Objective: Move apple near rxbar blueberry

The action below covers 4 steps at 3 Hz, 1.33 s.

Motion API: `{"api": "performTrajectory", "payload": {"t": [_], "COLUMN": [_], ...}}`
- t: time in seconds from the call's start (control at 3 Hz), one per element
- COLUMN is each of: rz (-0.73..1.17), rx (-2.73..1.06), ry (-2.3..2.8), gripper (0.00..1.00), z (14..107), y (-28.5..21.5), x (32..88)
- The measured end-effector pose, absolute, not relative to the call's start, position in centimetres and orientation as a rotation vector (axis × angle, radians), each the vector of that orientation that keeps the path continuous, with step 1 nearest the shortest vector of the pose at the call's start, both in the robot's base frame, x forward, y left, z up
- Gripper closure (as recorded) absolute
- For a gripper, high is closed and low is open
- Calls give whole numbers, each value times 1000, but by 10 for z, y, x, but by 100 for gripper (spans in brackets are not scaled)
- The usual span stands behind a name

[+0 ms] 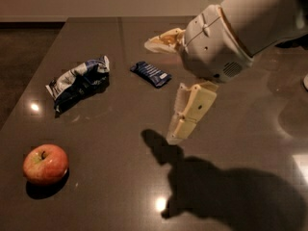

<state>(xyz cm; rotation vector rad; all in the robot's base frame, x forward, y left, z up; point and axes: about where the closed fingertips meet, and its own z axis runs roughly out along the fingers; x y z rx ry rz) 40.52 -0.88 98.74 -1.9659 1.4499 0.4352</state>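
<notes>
The red apple (45, 163) with yellow-green patches sits on the dark table at the front left. The rxbar blueberry (151, 73), a small flat dark blue bar, lies further back near the table's middle. My gripper (163, 88) hangs above the table to the right of the bar, far from the apple. It is open and empty: one cream finger (190, 112) points down toward the front, the other finger (163, 41) juts left behind the bar.
A crumpled blue-and-white chip bag (77, 82) lies left of the bar, behind the apple. The arm's shadow falls on the table (115, 129) at the front right. The table's left edge runs close to the apple.
</notes>
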Motion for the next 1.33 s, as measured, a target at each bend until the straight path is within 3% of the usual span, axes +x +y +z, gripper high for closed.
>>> {"api": "performTrajectory", "payload": {"t": [1.33], "rz": [387], "rx": [-2003], "ry": [1490], "gripper": [0], "z": [942], "y": [47], "x": [392]}}
